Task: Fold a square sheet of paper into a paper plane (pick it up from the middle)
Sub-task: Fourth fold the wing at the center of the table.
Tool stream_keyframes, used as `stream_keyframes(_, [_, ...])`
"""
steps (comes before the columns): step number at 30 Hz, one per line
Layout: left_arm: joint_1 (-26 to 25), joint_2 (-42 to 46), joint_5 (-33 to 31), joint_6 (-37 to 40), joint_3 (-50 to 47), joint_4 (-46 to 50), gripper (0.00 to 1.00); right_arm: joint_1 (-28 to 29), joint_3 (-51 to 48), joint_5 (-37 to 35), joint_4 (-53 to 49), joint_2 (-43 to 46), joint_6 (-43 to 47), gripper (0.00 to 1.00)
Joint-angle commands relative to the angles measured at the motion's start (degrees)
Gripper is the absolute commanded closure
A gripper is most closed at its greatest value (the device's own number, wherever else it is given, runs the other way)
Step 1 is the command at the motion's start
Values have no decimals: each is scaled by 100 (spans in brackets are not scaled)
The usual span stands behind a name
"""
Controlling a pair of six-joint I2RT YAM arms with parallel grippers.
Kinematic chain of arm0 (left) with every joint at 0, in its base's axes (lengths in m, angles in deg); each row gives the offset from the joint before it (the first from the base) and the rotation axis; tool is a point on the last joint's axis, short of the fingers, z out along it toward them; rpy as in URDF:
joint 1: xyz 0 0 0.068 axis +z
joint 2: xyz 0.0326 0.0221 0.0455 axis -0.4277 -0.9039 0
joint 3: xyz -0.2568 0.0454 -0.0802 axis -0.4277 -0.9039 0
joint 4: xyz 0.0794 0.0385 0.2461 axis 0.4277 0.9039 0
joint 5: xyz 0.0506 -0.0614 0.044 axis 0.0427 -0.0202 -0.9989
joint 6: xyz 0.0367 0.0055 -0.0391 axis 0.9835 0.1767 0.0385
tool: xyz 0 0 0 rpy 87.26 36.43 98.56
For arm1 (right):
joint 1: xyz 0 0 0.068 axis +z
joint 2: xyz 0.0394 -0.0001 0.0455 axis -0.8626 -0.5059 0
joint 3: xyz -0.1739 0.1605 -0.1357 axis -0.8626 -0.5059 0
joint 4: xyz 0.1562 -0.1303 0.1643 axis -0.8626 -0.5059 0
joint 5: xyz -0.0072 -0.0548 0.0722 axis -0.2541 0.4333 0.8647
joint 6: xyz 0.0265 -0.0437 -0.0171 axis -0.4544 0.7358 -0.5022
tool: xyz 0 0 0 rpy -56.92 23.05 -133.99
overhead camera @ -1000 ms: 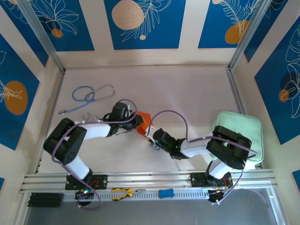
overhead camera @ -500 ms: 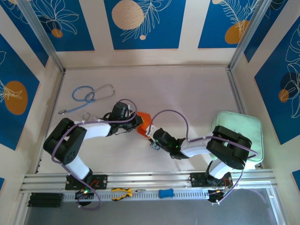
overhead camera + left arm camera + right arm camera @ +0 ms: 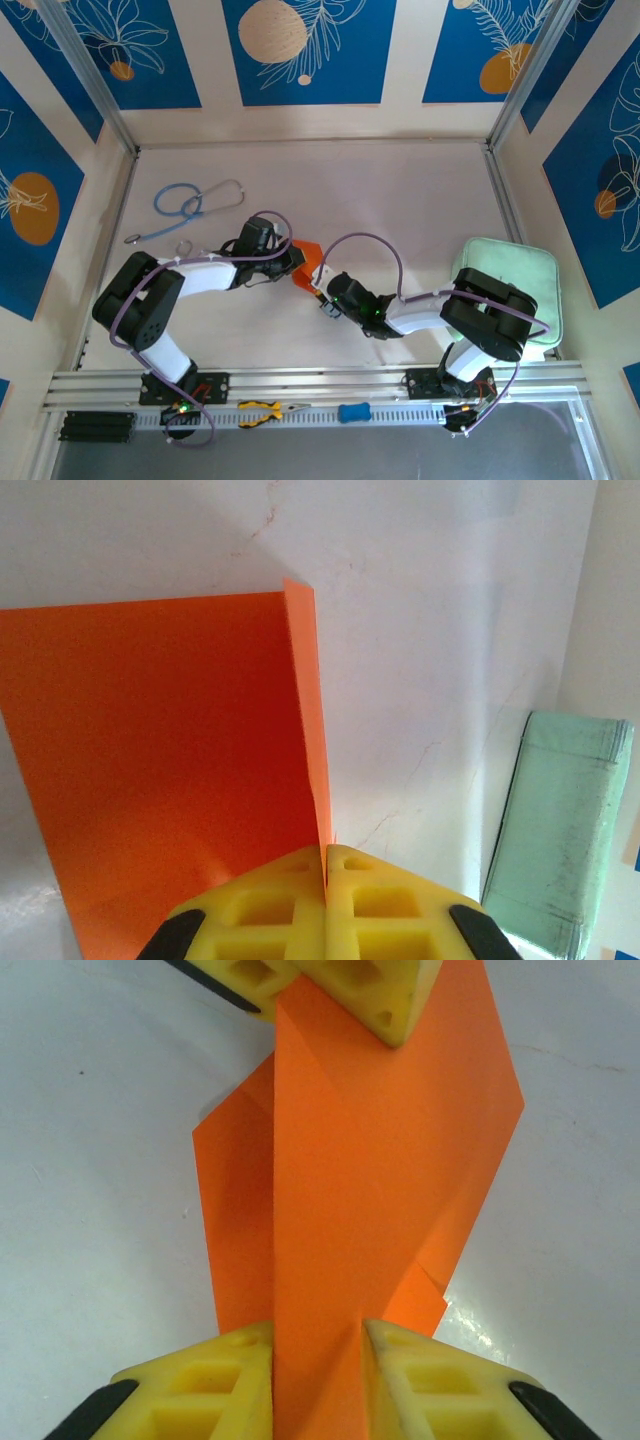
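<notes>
Bright orange paper [image 3: 160, 760], yellow fingers [image 3: 262, 912] with black edges, pale green pad [image 3: 555, 820], white table [image 3: 400, 190], blue wall panels [image 3: 345, 85] with white leaf lines and beige and orange circles, blue stethoscope [image 3: 190, 206], purple cables [image 3: 372, 238]

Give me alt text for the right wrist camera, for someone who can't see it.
A thin bright orange sheet of paper, partly folded with a raised central strip, stretches over a white table between two yellow-fingered grippers. The right gripper is open around its near end at the bottom; the left gripper pinches the far end at the top.

Orange paper [image 3: 309, 257] between left claw [image 3: 296, 265], right claw [image 3: 321, 291]
</notes>
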Motion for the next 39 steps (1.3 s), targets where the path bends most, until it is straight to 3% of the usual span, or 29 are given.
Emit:
stream_keyframes(1, [-35, 6, 25, 87, 167, 76, 95, -38, 91, -58, 205, -3, -84, 74])
stream_keyframes(19, [-38, 68, -22, 81, 168, 86, 93, -56, 96, 33, 48, 6, -255, 86])
stream_keyframes(25, [-35, 190, -136, 105, 153, 151, 81, -90, 114, 116, -25, -2, -389, 91])
stream_keyframes(32, [-37, 732, -667, 225, 47, 577, 51, -148, 202, 360, -165, -76, -706, 92])
stream_keyframes(39, [-31, 1137, -1041, 318, -14, 972, 46, -253, 289, 679, -282, -178, -1152, 92])
